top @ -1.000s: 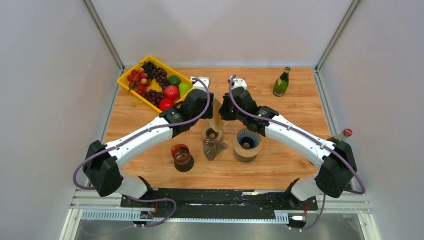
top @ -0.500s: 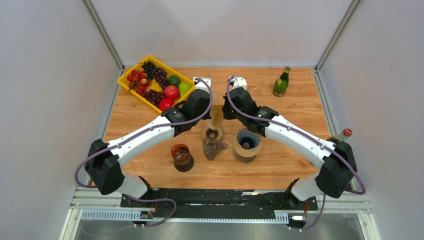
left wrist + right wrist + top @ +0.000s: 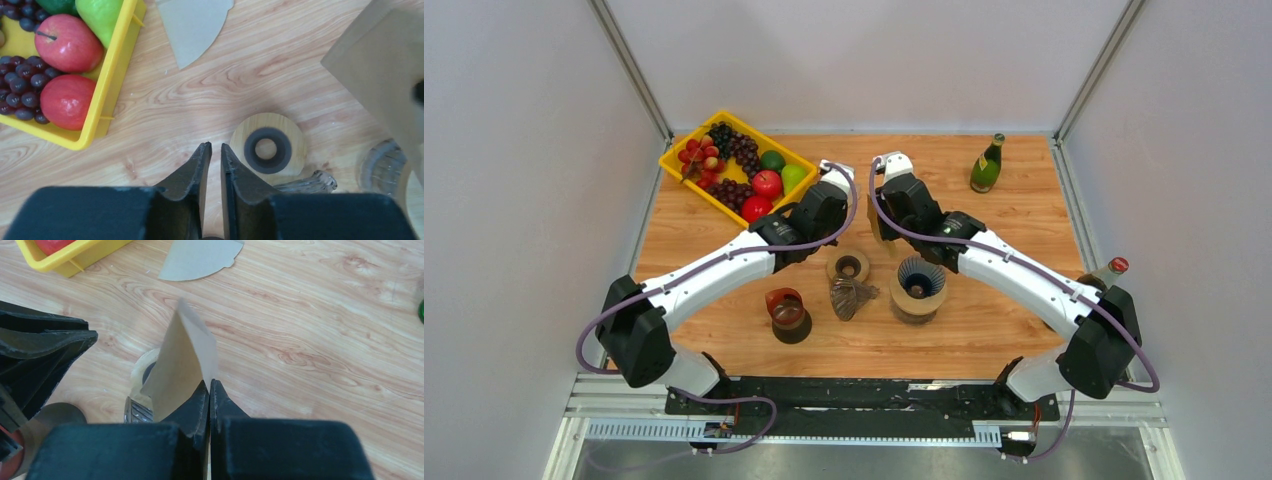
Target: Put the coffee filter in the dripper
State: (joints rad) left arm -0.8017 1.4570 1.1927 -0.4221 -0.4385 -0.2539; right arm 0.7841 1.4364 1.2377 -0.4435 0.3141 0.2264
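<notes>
The right gripper is clamped fully shut on the coffee filter. It pinches one edge of the folded brown paper, so the sheet stands out past its fingertips, flat and unopened. Close on its left, the left gripper hangs with its jaws a narrow slit apart and nothing between them. From that gripper the filter is ahead and to the right, not touching.

The filter looks almost weightless, thin and limp. I'd expect it to bend, flutter or crease under any sideways push, and it is unlikely to drop cleanly by its own weight. The stiffer seamed edge near the rim seems the best place to hold it. The free gripper could then spread the mouth into a cone.

The dripper, which I take to be the ribbed cone in a wooden collar, sits behind the right gripper and lower, back toward that arm's base.

A wooden disc lies just ahead of the left fingertips. Beyond both grippers a spare filter lies flat on the table, and a yellow tray is off to the left.
</notes>
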